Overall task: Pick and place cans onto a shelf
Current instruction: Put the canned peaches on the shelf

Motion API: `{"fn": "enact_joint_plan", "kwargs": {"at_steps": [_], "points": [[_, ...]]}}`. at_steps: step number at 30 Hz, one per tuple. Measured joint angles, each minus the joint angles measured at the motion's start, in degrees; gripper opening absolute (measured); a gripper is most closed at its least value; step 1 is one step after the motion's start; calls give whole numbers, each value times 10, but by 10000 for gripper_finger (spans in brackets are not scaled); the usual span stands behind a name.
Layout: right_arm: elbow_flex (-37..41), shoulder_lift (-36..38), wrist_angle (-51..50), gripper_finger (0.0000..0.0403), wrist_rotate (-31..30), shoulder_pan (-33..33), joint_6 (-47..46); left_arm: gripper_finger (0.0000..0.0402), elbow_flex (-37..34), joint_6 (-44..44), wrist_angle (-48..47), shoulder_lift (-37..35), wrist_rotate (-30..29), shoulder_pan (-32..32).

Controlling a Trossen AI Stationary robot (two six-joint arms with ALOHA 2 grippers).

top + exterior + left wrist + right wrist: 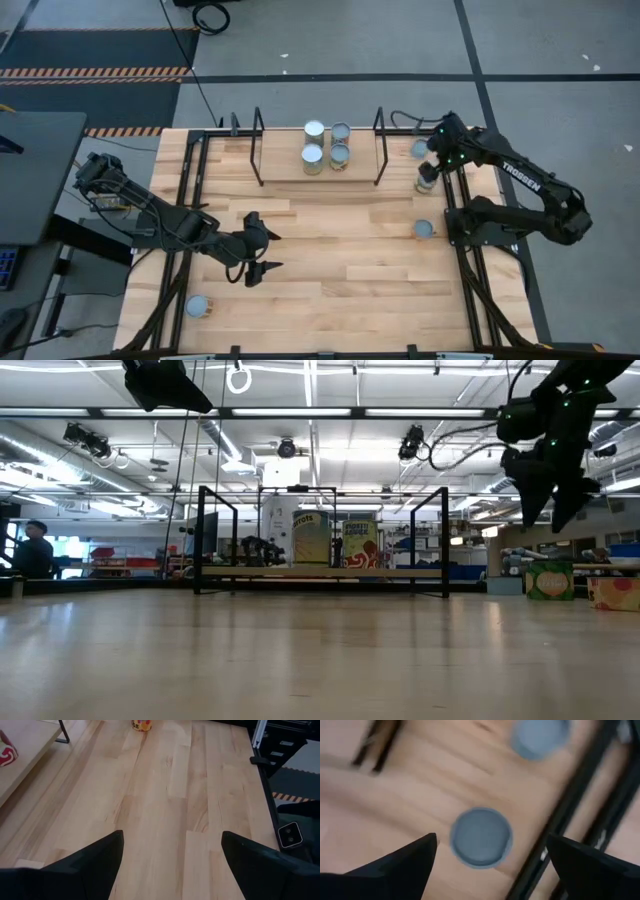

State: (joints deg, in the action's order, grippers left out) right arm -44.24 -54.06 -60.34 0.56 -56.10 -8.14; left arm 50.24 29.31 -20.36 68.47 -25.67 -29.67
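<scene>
The shelf (290, 168) stands at the table's far middle with several cans on it, among them one at the near left (312, 156); they also show in the low view (312, 538). My right gripper (432, 166) hangs open over a can (426, 181) by the table's right side. In the right wrist view the can's round top (481, 837) lies between the fingers of my right gripper (491, 840), and in the low view my right gripper (552, 510) is well above that can (548, 581). My left gripper (266, 251) is open and empty over the table's left middle.
Loose cans stand on the table: one at the far right (419, 149), also in the right wrist view (540, 737), one at the right middle (424, 229), and one at the near left (198, 306). Black frame rails (465, 262) run along both table sides. A person (35, 550) is far off.
</scene>
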Motion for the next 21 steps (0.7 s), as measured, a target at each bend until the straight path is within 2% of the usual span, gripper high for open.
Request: {"fn": "enact_joint_plan", "kwargs": {"at_steps": [2,7,21], "points": [[2,-11,-1,382,-7,-8,-80,341,0,0,0,0,0,0],[22,-52,25,376,12,-7,-215,341,0,0,0,0,0,0],[74,-99,70,361,10,35,-394,341,0,0,0,0,0,0]]}}
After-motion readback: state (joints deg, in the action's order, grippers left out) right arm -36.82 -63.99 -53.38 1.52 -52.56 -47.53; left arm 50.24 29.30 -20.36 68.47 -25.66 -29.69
